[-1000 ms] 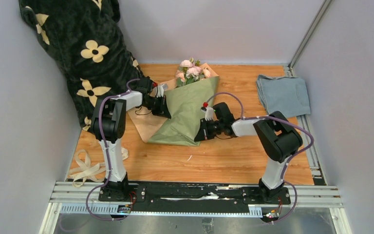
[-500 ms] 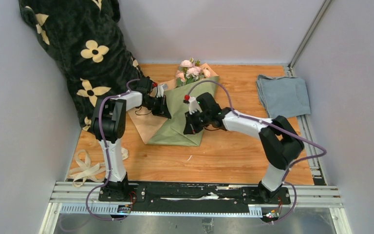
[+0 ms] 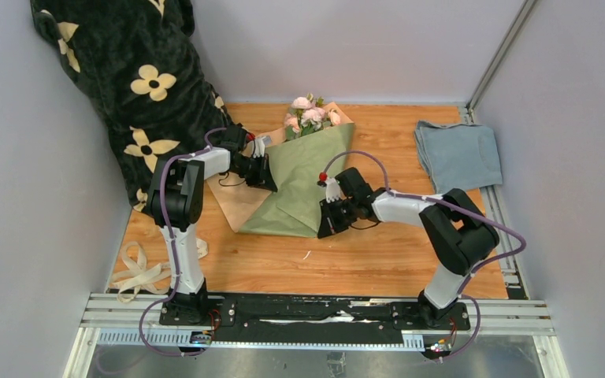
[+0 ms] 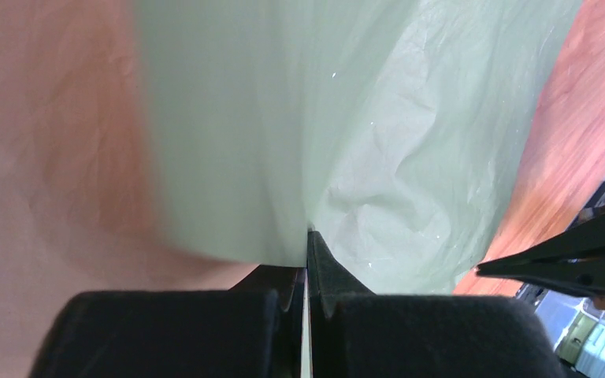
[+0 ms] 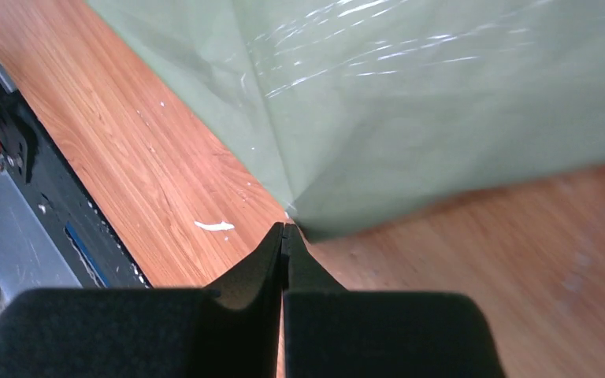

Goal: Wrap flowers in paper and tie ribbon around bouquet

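The bouquet lies in the middle of the table: pink flowers [image 3: 311,114] stick out of the far end of a sage-green paper [image 3: 299,177] cone, and a peach flap [image 3: 236,201] lies spread at its left. My left gripper [image 3: 270,179] is shut on the paper's left fold; in the left wrist view the green sheet [image 4: 283,134] runs into the closed tips of the left gripper [image 4: 307,234]. My right gripper [image 3: 324,228] is shut at the cone's near right corner. Its tips [image 5: 283,226] touch the green paper [image 5: 410,102] there, with nothing between them. The cream ribbon [image 3: 138,272] lies loose by the left arm's base.
A black plush blanket with cream flower prints [image 3: 142,71] is heaped in the far left corner, close behind the left arm. A folded blue-grey cloth [image 3: 457,153] lies at the far right. A small white scrap [image 3: 306,255] lies on the wood in front of the bouquet.
The right gripper pushed left over the green paper, then drew back toward me to the cone's near right corner. The left arm has held still.
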